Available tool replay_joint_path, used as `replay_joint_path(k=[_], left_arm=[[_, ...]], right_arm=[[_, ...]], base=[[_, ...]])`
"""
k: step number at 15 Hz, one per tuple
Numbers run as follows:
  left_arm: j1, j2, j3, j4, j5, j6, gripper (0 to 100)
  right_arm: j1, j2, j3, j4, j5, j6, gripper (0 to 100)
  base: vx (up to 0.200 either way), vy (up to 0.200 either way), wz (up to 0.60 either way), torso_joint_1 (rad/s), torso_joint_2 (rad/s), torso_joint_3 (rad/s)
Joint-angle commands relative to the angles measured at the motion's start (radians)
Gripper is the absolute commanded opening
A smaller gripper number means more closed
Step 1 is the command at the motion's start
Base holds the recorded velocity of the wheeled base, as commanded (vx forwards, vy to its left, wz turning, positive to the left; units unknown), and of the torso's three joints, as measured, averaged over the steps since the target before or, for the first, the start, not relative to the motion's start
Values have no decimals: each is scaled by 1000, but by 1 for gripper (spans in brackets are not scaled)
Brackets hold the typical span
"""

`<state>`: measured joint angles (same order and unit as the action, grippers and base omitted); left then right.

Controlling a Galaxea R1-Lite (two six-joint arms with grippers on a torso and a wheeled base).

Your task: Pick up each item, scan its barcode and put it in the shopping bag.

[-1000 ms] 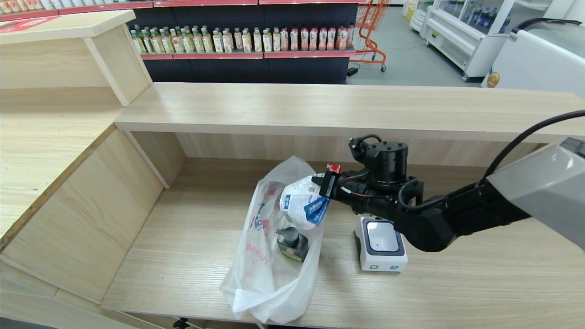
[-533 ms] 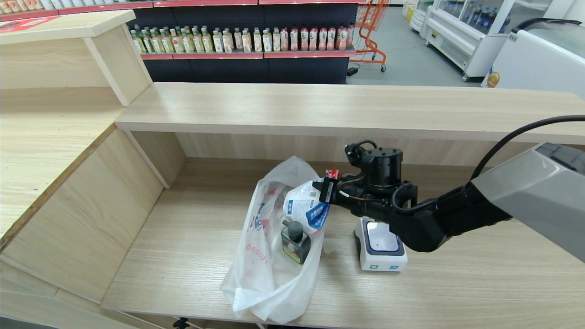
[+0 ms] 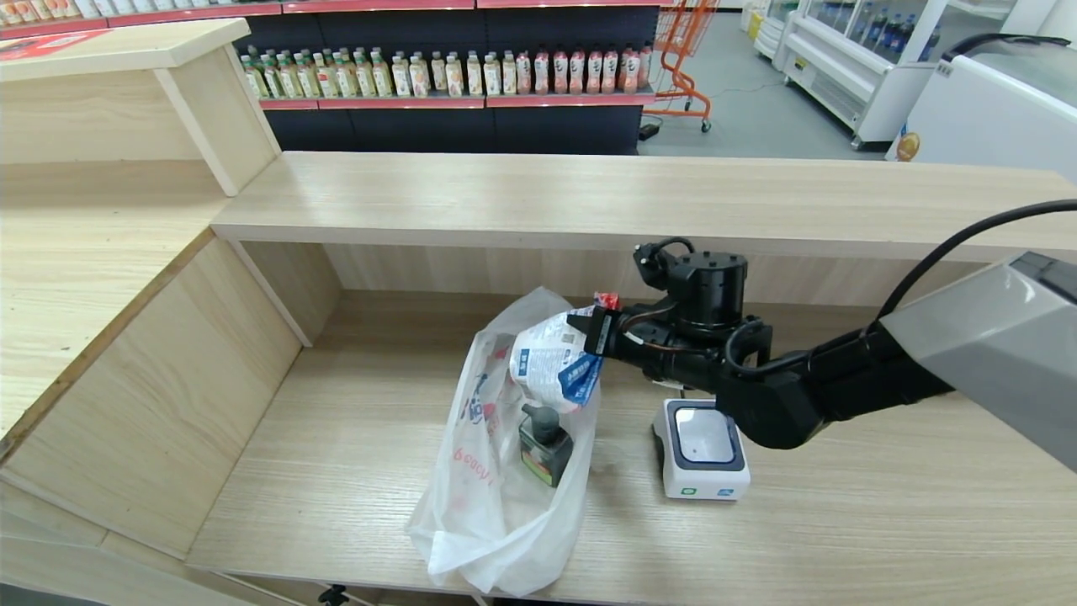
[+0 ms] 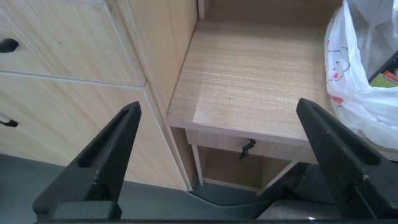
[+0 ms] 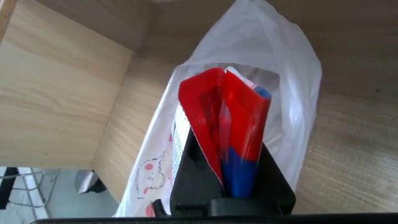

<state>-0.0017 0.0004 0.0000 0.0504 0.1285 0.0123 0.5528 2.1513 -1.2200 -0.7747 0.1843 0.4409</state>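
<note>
Over the open mouth of the shopping bag [image 3: 496, 480], the right gripper [image 3: 594, 335] hangs with its fingers clamped on the top edge of a white and blue packet [image 3: 551, 366]. The packet's lower end dips into the bag's opening, and its red top seam stands pinched between the two fingers. The bag's open mouth leaves the bottle inside in plain view. A dark bottle [image 3: 543, 438] with a black cap can be made out there, its lower part showing a green label. The right arm comes in from the right, roughly level above the desk [image 3: 841, 530], and crosses over the far end of the white scanner [image 3: 703, 450], hiding that end. The left gripper [image 4: 219, 111] is held well above the desk top by the desk's near edge, its fingers spread wide with nothing between them; from its wrist camera the bag is cut off at the frame's border.
</note>
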Motion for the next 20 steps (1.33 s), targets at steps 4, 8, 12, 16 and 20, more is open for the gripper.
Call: replay_joint_path(k=[4, 8, 12, 16, 20], left_arm=[[0, 0, 0, 0, 2, 0, 100], [0, 0, 0, 0, 0, 0, 100], [0, 0, 0, 0, 0, 0, 100], [0, 0, 0, 0, 0, 0, 100], [0, 0, 0, 0, 0, 0, 100]], right_arm=[[-4, 27, 0, -2, 0, -19, 100], [-10, 35, -41, 0, 14, -37, 100], [-27, -70, 11, 2, 43, -24, 100], [-43, -416, 361, 5, 142, -24, 100], [-113, -788, 655, 48, 196, -133, 100]], base=[[0, 0, 0, 0, 0, 0], [0, 0, 0, 0, 0, 0], [0, 0, 0, 0, 0, 0], [0, 0, 0, 0, 0, 0], [0, 0, 0, 0, 0, 0]])
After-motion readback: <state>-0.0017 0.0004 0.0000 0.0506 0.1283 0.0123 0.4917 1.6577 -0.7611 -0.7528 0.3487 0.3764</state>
